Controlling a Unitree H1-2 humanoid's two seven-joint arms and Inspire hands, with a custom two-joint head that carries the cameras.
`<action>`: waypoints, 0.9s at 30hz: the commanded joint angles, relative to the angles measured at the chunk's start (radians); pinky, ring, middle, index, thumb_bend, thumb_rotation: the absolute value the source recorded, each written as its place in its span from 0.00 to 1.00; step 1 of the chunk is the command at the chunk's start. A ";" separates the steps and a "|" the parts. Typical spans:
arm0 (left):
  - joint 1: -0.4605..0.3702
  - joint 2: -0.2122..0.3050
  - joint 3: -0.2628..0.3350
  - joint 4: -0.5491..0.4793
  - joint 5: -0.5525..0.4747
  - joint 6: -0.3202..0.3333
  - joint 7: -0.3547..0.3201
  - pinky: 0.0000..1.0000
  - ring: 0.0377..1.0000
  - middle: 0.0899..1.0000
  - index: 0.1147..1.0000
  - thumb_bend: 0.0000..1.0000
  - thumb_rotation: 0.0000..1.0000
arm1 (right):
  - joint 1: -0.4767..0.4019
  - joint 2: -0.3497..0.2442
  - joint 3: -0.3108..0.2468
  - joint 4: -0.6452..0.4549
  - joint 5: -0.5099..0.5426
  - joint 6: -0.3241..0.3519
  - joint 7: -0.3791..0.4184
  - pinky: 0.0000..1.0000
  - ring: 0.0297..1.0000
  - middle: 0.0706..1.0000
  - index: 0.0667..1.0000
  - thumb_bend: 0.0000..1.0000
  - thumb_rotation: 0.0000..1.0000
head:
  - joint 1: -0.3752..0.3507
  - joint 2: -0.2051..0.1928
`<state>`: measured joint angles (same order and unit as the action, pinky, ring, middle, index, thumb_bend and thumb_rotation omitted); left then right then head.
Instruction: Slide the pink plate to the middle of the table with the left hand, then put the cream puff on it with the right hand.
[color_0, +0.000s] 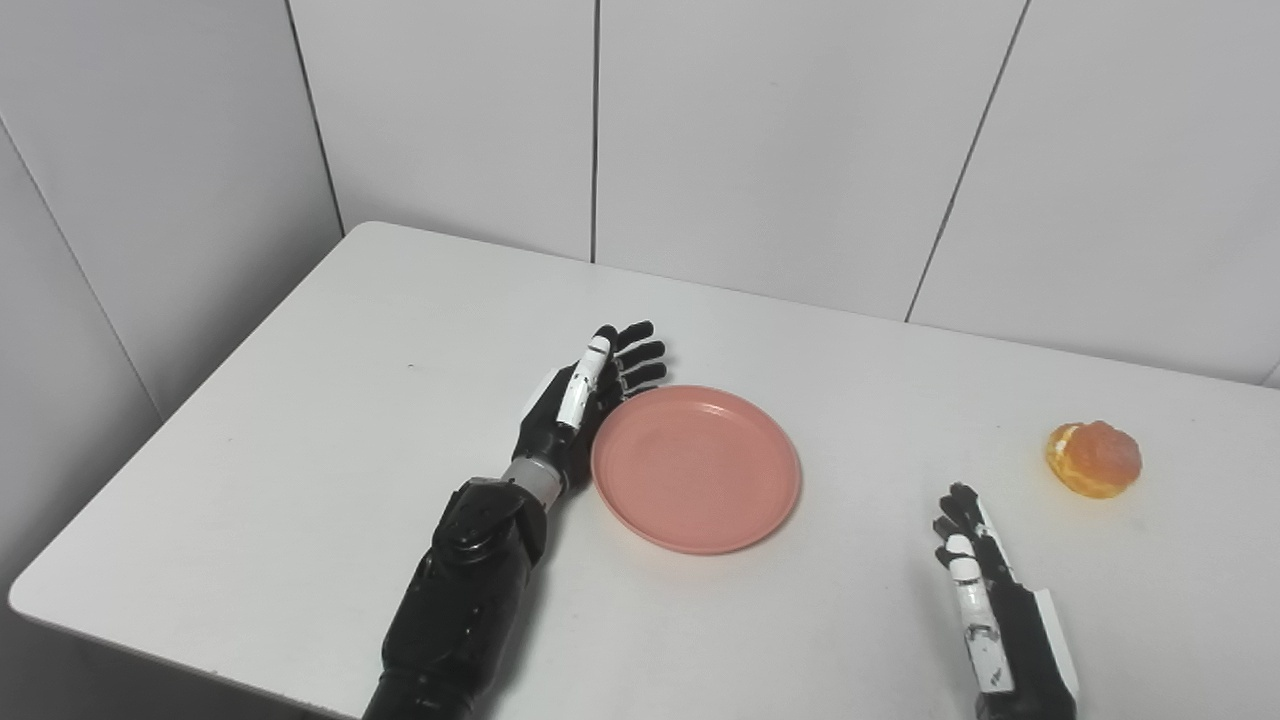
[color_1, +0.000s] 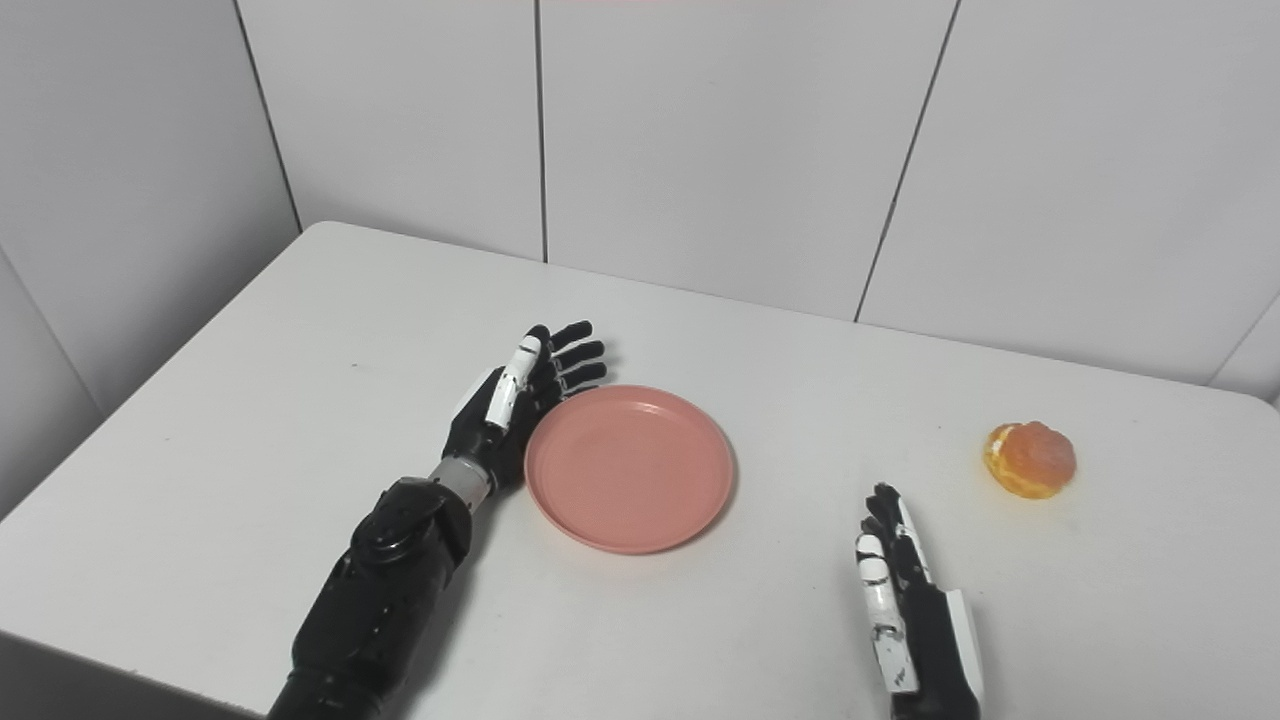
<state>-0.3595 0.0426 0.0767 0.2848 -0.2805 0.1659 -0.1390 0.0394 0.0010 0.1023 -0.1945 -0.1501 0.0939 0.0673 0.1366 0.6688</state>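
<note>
A round pink plate (color_0: 696, 468) lies near the middle of the white table (color_0: 330, 400). My left hand (color_0: 583, 398) stands on edge against the plate's left rim, fingers stretched out and apart, holding nothing. The cream puff (color_0: 1094, 458), golden with a glossy top, sits on the table at the right, well away from the plate. My right hand (color_0: 985, 600) rests open near the front right, fingers straight and pointing away from me, a short way in front of and left of the puff. The plate carries nothing.
Grey panelled walls (color_0: 760, 130) close off the table at the back and left. The table's front edge (color_0: 150, 640) runs under my left forearm. Bare tabletop lies between the plate and the cream puff.
</note>
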 joint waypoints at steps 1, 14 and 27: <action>0.017 -0.013 -0.009 -0.020 -0.009 0.045 -0.011 0.84 0.84 0.84 0.81 0.40 1.00 | -0.031 0.007 0.001 -0.036 -0.002 0.002 -0.010 0.93 0.94 0.95 0.96 0.25 1.00 | -0.010 0.003; 0.093 -0.066 -0.031 -0.191 -0.027 0.129 -0.011 0.84 0.83 0.84 0.82 0.40 1.00 | -0.043 0.026 0.010 -0.040 -0.030 0.005 -0.035 0.90 0.92 0.94 0.94 0.26 1.00 | -0.087 0.034; 0.105 -0.051 -0.037 -0.191 0.030 0.084 0.010 0.85 0.85 0.85 0.83 0.42 1.00 | -0.052 0.033 0.008 -0.059 -0.034 0.053 -0.041 0.91 0.93 0.94 0.95 0.26 1.00 | -0.147 0.036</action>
<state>-0.2469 -0.0151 0.0373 0.0884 -0.2582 0.2655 -0.1379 0.0188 0.0234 0.1101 -0.2193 -0.1838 0.1455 0.0366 -0.0046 0.7056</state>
